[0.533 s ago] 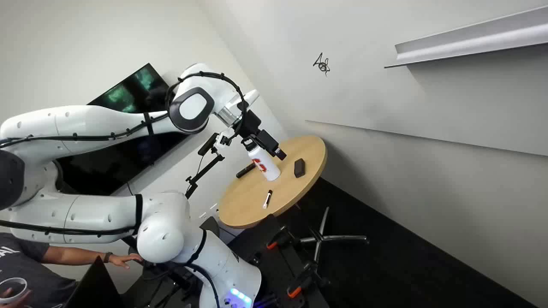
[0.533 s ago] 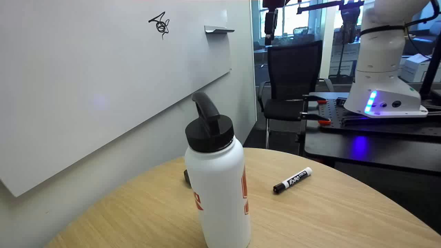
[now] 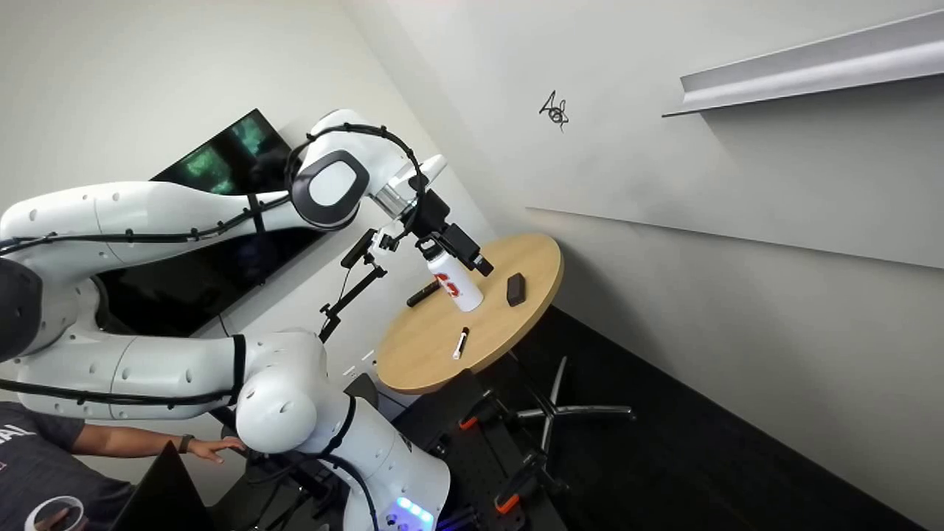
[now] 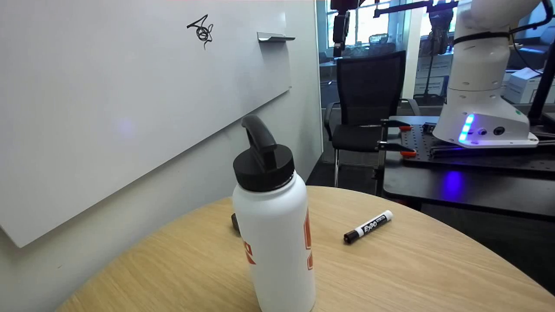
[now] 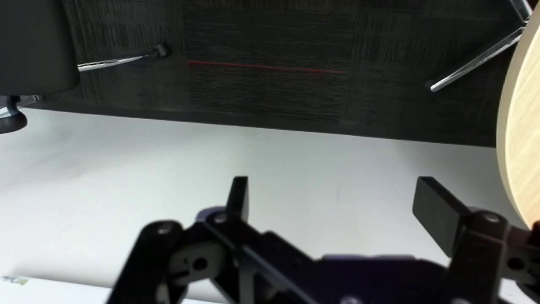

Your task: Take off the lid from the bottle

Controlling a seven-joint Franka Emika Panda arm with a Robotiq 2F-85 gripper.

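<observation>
White ring (image 3: 62, 499) shifts, well apart from the gripper (image 5: 331, 204); I see its jaws parted, empty. Twisting the lid (image 4: 260, 177) may spin the unbraced bottle (image 4: 277, 247) below.

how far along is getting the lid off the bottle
Done: nothing yet; the black lid sits on the upright white bottle. In hand: nothing; the gripper is open. Left, likely: reaching the lid, since the gripper hangs apart from it, then gripping it and taking it off.

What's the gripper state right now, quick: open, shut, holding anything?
Gripper: open, jaws wide apart, nothing held between them.
</observation>
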